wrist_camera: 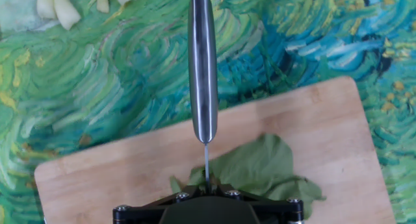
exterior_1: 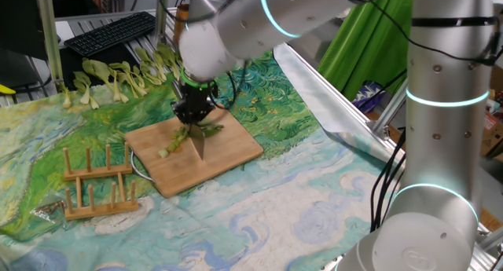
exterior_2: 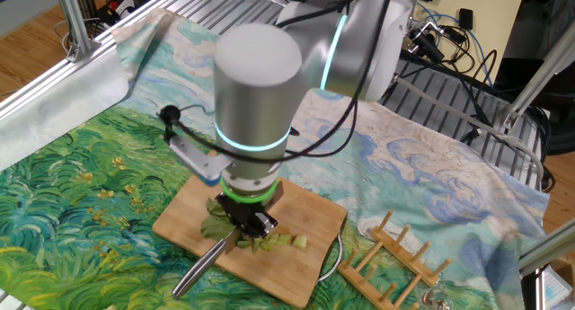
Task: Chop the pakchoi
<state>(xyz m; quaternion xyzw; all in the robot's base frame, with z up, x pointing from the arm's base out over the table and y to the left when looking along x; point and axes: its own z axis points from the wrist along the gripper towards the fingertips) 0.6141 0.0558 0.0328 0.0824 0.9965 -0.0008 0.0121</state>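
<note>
— Where's the pakchoi [exterior_1: 189,136] lying?

— On the wooden cutting board [exterior_1: 228,157], right under the gripper [exterior_1: 193,112]. Its long axis runs diagonally across the board: dark leaves at one end, pale stalk pieces [exterior_2: 286,242] at the other.

— And the jaws?

— Clamped tight on a knife [wrist_camera: 203,68]. The blade stands edge-down across the greens, the steel handle sticking out level.

— Anything nearby?

— A row of uncut pakchoi [exterior_1: 118,76] on the painted cloth [exterior_1: 299,200] beyond the board, well apart. A wooden rack [exterior_1: 98,183] sits just beside the board. The arm hides much of the leaves.
</note>
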